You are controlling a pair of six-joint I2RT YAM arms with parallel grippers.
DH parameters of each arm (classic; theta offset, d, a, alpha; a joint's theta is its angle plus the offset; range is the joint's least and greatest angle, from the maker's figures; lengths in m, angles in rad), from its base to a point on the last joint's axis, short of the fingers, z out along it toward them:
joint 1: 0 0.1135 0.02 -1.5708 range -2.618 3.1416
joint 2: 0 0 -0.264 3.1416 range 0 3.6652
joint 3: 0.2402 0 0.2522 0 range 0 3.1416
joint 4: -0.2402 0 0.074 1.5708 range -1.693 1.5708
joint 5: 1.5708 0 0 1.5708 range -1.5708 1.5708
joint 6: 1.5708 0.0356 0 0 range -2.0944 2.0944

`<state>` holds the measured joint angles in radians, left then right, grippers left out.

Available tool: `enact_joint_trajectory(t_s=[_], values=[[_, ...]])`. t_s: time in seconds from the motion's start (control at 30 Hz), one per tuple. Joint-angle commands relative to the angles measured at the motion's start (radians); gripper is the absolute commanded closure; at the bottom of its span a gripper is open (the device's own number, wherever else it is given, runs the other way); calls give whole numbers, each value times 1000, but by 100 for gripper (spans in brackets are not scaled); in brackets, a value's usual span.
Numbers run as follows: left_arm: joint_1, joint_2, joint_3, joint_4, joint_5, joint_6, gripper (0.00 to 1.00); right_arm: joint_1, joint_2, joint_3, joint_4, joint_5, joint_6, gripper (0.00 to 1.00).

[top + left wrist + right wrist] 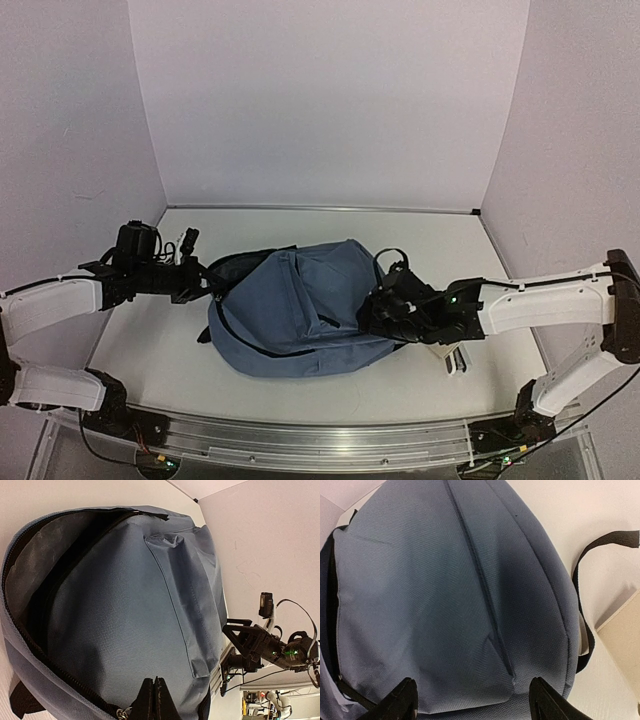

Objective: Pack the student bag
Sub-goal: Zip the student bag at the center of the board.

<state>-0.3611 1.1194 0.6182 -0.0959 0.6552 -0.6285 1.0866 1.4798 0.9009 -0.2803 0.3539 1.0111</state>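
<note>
The slate-blue student bag [300,310] lies on its side in the middle of the table. Its main zipper is partly open at the left end, showing a dark inside [35,580]. My left gripper [200,282] is at that open end. In the left wrist view it [153,696] is shut, its tips over the bag's fabric [125,605], with the metal ring of the zipper pull [122,712] running in beside its fingers. My right gripper [378,310] is at the bag's right end. In the right wrist view it [472,705] is wide open, straddling the bag [445,580].
A black strap [581,610] loops out from the bag's right end onto the table. A cream flat object [625,640] lies just beyond it, showing white under my right arm [452,357]. Pale walls close in the table on three sides.
</note>
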Motion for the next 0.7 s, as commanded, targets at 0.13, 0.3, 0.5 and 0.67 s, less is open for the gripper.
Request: enact_joint_trajectory(t_s=[0.13, 0.3, 0.5, 0.67], values=[[-10, -41, 17, -17, 13, 10, 100, -34, 65, 15, 66, 26, -12, 63], [-20, -74, 10, -83, 2, 9, 100, -97, 98, 59, 104, 73, -111, 100], [-64, -153, -23, -106, -28, -48, 100, -257, 217, 168, 194, 74, -315, 100], [-158, -174, -24, -73, -111, -100, 100, -384, 324, 302, 269, 5, -462, 100]])
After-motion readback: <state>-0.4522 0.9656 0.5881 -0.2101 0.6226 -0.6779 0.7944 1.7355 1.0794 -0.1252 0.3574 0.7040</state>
